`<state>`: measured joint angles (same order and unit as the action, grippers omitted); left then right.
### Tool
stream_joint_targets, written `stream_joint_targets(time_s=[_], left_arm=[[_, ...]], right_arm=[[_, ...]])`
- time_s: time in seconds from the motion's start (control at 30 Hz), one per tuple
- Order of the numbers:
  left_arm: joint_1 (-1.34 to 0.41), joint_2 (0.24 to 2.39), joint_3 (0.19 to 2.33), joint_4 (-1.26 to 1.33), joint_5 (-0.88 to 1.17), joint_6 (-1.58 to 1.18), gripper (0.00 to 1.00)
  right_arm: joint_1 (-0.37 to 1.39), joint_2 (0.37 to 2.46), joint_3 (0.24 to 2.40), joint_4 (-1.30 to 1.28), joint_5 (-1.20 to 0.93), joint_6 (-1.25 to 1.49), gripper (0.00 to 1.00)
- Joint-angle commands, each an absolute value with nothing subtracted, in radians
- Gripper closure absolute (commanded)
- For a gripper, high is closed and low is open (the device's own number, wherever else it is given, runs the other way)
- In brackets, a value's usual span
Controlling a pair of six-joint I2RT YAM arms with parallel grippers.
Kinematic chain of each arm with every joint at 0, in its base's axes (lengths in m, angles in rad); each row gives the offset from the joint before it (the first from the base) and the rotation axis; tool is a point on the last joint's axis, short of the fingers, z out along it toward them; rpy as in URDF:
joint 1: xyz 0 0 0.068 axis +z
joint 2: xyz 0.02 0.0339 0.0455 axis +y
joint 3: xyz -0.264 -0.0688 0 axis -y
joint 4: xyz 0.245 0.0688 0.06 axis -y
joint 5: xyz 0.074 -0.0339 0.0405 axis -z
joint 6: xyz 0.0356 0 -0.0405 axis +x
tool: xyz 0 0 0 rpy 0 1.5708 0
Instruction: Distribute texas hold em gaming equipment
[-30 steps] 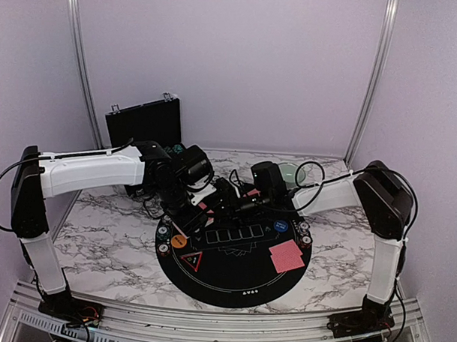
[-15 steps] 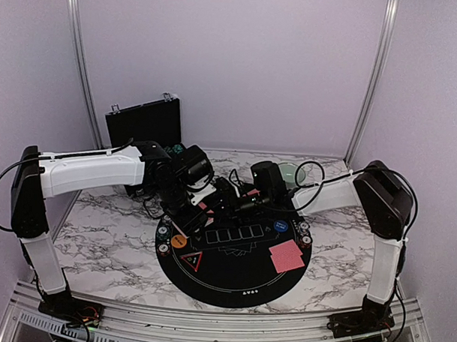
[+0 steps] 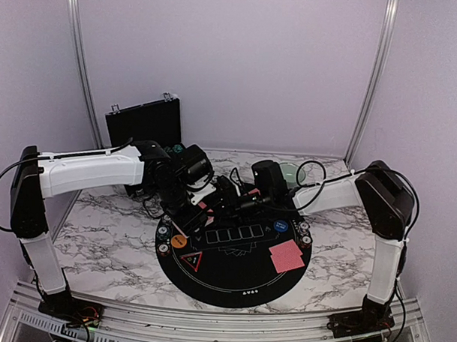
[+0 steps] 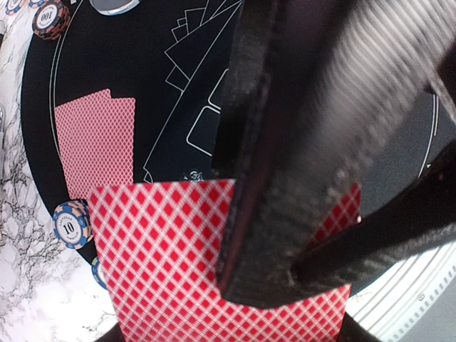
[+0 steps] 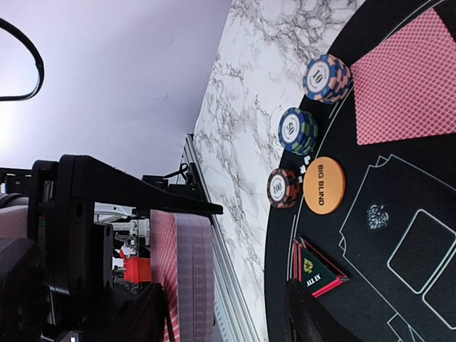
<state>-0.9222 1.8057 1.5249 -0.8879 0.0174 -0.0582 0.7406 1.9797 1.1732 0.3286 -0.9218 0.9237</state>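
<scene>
My left gripper (image 3: 199, 208) is shut on a deck of red-backed playing cards (image 4: 160, 263) and holds it above the far edge of the round black mat (image 3: 232, 280). My right gripper (image 3: 229, 202) is open at the deck. In the right wrist view the deck (image 5: 187, 274) stands edge-on between my right fingers; one finger touches its top card, the other is apart. A black ribbed finger (image 4: 299, 178) lies across the top card. Dealt cards (image 3: 287, 255) lie at the mat's right. An orange BIG BLIND disc (image 5: 323, 185) and a blue disc (image 3: 280, 227) lie on the mat.
Chip stacks (image 5: 326, 77) (image 5: 298, 130) (image 5: 283, 188) line the mat's left rim, and others (image 3: 305, 234) sit at its right. A triangular ALL IN marker (image 5: 317, 269) lies near the orange disc. A black case (image 3: 144, 121) stands at the back left and a pale green bowl (image 3: 291, 173) at the back right.
My right gripper has edged slightly left, closer onto the deck. The left arm has stayed still.
</scene>
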Motion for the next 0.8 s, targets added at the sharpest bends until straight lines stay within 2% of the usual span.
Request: stream_joint_targets(time_s=[0.0, 0.77], left_arm=[[-0.927, 1.762, 1.533, -0.901, 0.025, -0.038, 0.5], [-0.927, 1.763, 1.531, -0.896, 0.021, -0.03, 0.5]], right_arm=[[0.728, 1.943, 1.169, 0.323, -0.889, 0.913, 0.46], [0.712, 1.916, 1.153, 0.309, -0.883, 0.909, 0.48]])
